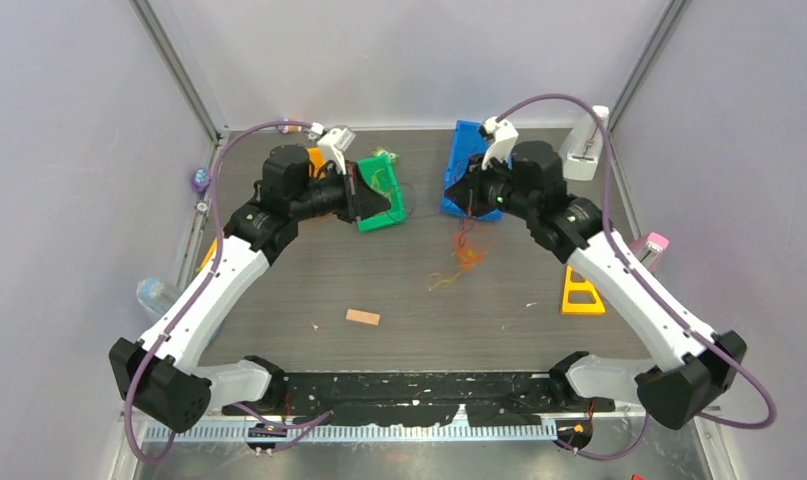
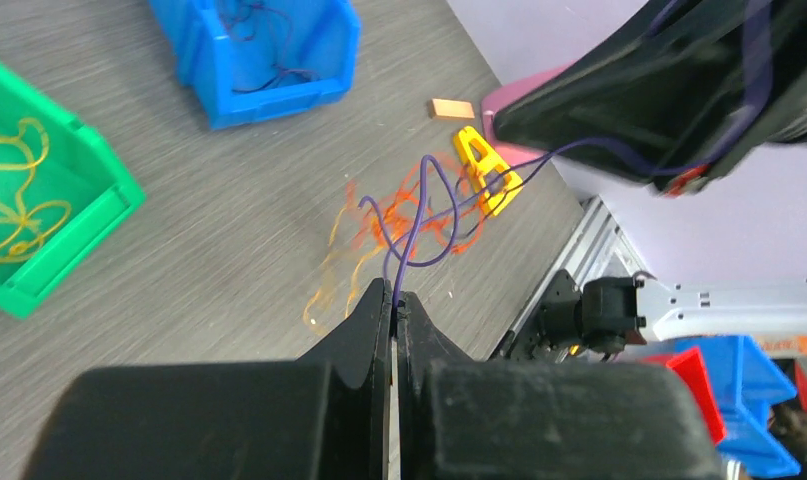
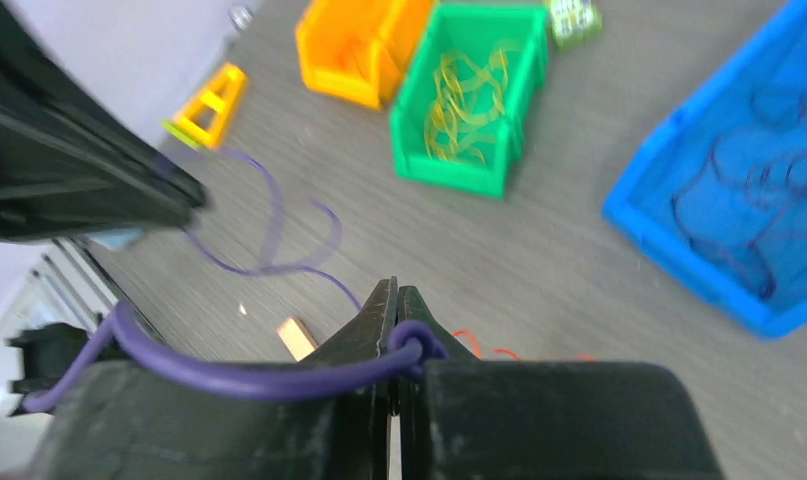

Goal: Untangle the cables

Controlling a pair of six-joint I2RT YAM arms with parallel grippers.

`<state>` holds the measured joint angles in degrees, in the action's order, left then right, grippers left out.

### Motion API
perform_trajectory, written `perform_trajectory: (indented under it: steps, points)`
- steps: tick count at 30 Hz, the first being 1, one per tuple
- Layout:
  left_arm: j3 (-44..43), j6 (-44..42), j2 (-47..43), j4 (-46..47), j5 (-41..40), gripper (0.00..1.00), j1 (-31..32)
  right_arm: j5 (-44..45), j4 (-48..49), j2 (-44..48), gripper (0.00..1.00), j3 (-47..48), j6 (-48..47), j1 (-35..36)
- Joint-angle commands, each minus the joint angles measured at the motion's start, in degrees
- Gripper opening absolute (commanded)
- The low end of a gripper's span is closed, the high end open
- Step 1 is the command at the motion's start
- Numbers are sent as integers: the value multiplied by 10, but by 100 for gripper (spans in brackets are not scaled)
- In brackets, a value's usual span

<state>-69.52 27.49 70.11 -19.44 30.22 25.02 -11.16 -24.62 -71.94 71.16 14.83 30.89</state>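
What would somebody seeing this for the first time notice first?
The left gripper and right gripper, both shut, hold one thin purple wire between them above the middle of the table. Beneath hangs an orange cable tangle. Farther back are a green bin with yellow cables and a blue bin with dark ones.

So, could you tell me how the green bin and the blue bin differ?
The green bin holds yellow cables, while the blue bin holds purple cables. In the top view, the green bin lies left of the blue bin and is turned at a different angle. Both are open-topped plastic bins.
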Motion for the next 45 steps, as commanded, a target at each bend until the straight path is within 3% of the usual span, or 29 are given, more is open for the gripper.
perform_trajectory:
  steps: [1, 13, 23, 25, 28, 31, 39, 45]
  points:
    - [-6, -38, -1, 65, 32, 0, 39, -37, 36, 36, 5, 31, 15, 1]
    - [-11, -71, 79, 145, 22, 2, 125, -65, 56, 28, 5, -33, 61, 0]
    - [-5, -60, 106, 176, 7, 2, 135, -82, 47, 31, 6, -48, 62, 0]
    - [2, -53, 109, 188, 16, 11, 135, -79, 46, 26, 6, -49, 67, 1]
    - [15, -42, 116, 214, 39, 35, 136, -76, 49, 20, 5, -48, 79, 0]
    - [30, -32, 128, 239, 54, 48, 137, -78, 58, 18, 5, -48, 100, 0]
    - [65, -9, 149, 313, 91, 65, 138, -76, 76, 18, 5, -43, 131, 0]
    - [64, 7, 171, 347, 102, 65, 143, -88, 94, 17, 5, -46, 152, 0]
